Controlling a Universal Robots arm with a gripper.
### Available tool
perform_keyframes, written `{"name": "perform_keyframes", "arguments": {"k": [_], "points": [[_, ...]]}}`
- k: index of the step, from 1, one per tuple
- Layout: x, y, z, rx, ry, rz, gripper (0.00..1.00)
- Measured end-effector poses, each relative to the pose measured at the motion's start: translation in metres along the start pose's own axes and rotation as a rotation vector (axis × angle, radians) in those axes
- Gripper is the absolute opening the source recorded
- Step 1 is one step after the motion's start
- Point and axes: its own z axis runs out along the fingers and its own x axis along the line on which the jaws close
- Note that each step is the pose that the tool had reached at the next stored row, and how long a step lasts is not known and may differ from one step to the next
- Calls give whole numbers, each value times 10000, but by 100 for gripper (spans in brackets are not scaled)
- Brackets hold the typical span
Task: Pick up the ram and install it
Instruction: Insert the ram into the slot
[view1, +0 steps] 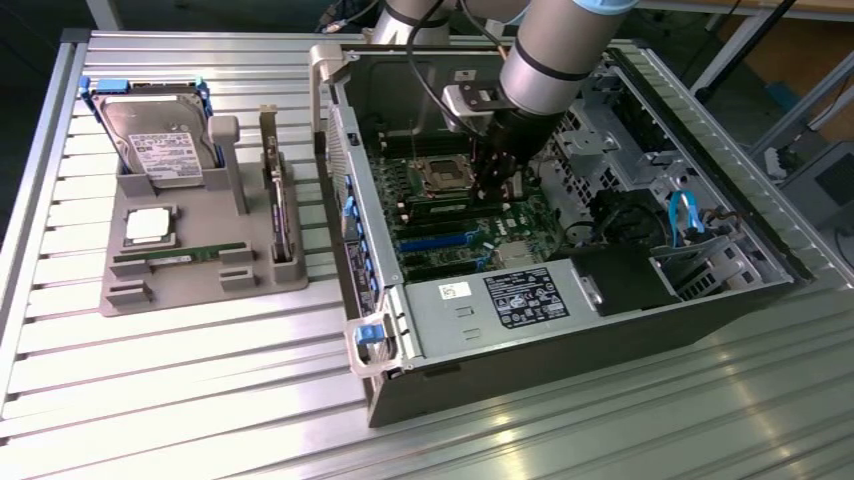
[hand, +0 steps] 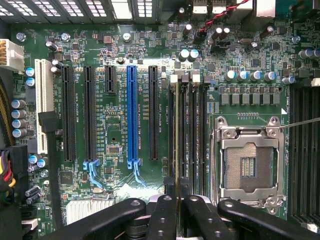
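Pinching the ram edge-on, the gripper hung over the memory slots beside the CPU socket, inside the open case.

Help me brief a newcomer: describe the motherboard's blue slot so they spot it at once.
Look inside the open computer case, at the green motherboard. Beside the silver processor socket run long parallel slots. The blue slot is the only blue one, flanked by black slots.
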Motion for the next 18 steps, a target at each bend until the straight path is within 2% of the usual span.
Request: {"name": "perform_keyframes", "arguments": {"k": [18], "points": [[1,-1,34,0,-1,0,12]]}}
